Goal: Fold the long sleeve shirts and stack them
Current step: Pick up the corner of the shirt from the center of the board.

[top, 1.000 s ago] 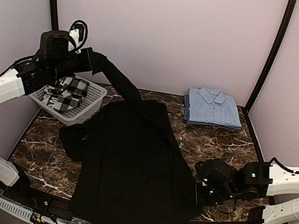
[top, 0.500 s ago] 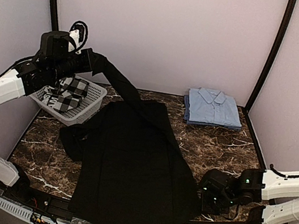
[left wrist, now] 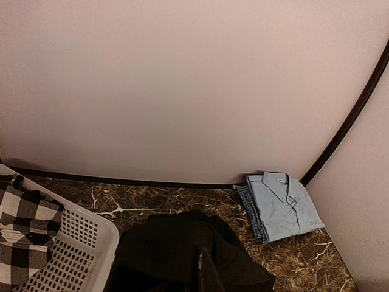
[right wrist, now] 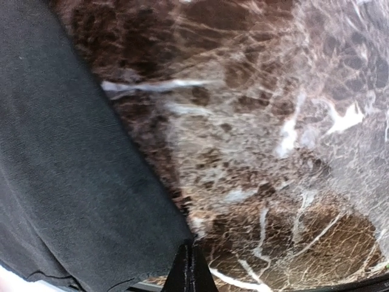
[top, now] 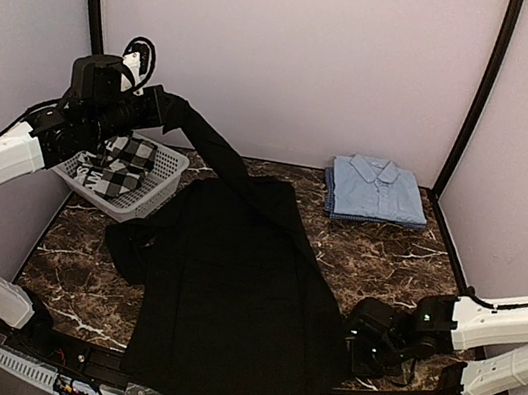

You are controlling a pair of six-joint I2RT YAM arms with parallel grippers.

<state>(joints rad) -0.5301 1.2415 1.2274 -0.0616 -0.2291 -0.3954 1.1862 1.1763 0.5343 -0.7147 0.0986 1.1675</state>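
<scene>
Now | folding step: black shirt (top: 229, 283) flat on table (top: 386, 258) | left fingers (top: 147, 109) pinch its raised sleeve | right fingers (right wrist: 181, 274) closed at hem corner, catch unclear | next, probably: carry sleeve across body

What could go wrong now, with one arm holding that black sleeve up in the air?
The right gripper is shut right at the black shirt, at its near corner. Whether it caught any cloth is unclear, so a pull might slip off. The left gripper holds the sleeve raised beside the basket. Swinging it across could snag the rim or drag the shirt out of shape.
</scene>
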